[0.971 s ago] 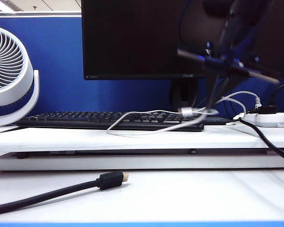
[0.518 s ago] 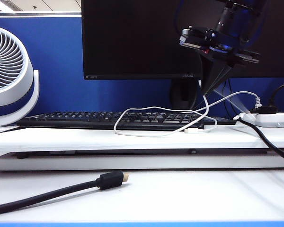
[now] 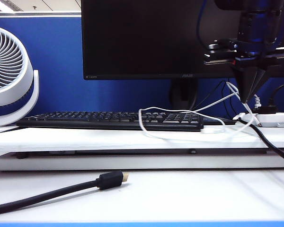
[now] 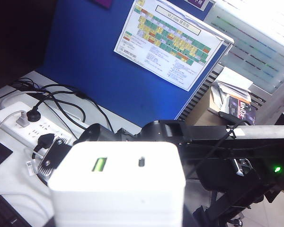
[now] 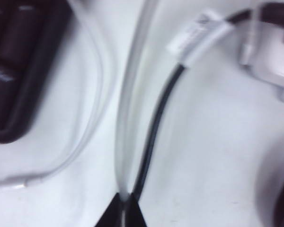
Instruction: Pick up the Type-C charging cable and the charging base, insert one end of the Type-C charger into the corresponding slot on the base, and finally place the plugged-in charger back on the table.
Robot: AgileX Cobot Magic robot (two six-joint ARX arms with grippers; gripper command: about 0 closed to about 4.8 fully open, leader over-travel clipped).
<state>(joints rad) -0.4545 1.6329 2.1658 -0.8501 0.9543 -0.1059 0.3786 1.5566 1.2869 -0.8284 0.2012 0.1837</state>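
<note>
Right gripper [image 3: 247, 100]: raised above the shelf board of the table [image 3: 85, 137], tips pointing down, jaws pinched together on the Type-C charging cable [image 3: 180, 112]. The cable hangs from the tips and loops away over the keyboard [image 3: 109, 119] (its free plug end [image 5: 9, 185] lies on the board below the gripper).

Left gripper [image 4: 114, 187]: jaws part-way apart, clamped on the charging base [image 4: 117, 189]; the block's face shows a green port and the slot [image 4: 141, 162]. A power strip [image 4: 31, 125] lies beyond it.
</note>
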